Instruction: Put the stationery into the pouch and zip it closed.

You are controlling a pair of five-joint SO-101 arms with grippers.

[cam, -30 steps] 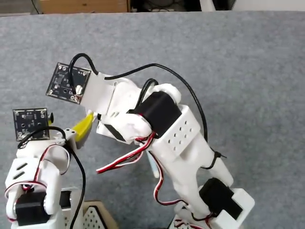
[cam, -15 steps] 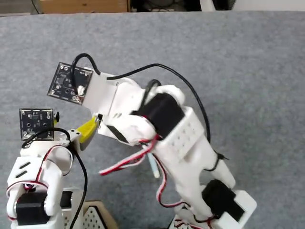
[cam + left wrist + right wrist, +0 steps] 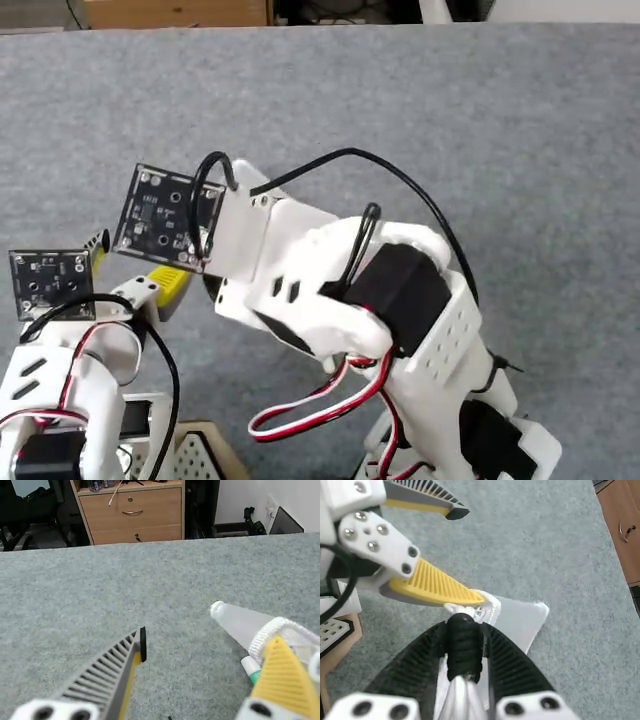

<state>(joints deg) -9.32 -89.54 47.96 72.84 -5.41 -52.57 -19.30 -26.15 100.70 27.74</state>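
Presently: right gripper [image 3: 464, 625], black fingers clamped on the pouch's white edge. Left gripper [image 3: 207, 645], fingers apart: yellow finger [image 3: 282, 672] touching the pouch's white edge, grey finger [image 3: 107, 667] well apart from it. Pouch partly lifted off the grey table [image 3: 150, 580].

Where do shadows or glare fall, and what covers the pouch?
High view: faint shadow by the right arm on the table, no glare. Left wrist view: even light; the left gripper partly covers the pouch. Right wrist view: the right gripper covers part of it.
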